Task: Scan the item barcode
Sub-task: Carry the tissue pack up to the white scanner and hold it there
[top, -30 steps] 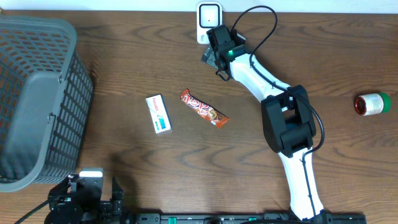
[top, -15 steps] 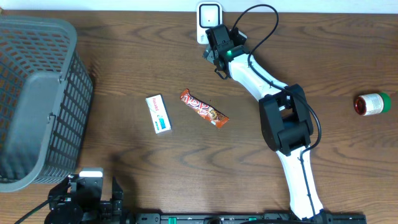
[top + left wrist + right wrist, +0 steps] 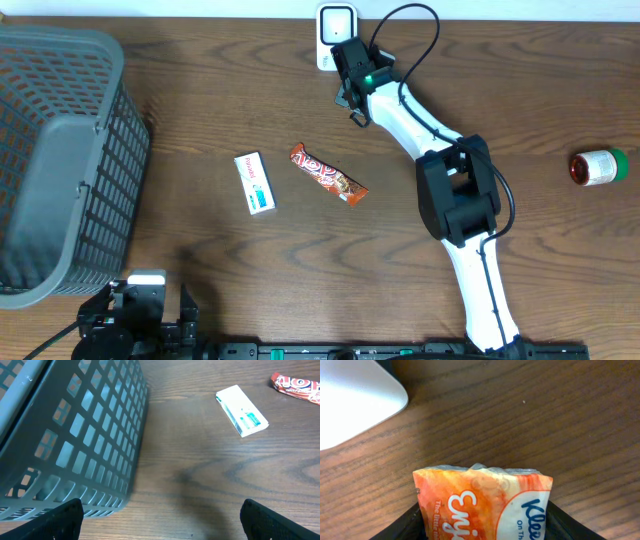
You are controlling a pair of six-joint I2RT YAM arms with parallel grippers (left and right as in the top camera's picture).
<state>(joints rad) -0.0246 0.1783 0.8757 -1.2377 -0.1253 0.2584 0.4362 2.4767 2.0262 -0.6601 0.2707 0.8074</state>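
Near the far edge of the brown wooden desk [image 3: 200, 100], just beside a white rounded scanner [image 3: 336, 22], the right hand [image 3: 484, 524] grips an orange-and-white plastic tissue pack [image 3: 480, 492] by both sides. Overhead, the arm hides the pack; the wrist view cuts off its lower part. Readable fragments: white "Enj", blue "Kle"; the smaller print is illegible. Its width spans finger to finger, crimped end pointing away from the wrist. The left hand [image 3: 172, 522] gapes wide beside a grey plastic basket [image 3: 75, 435].
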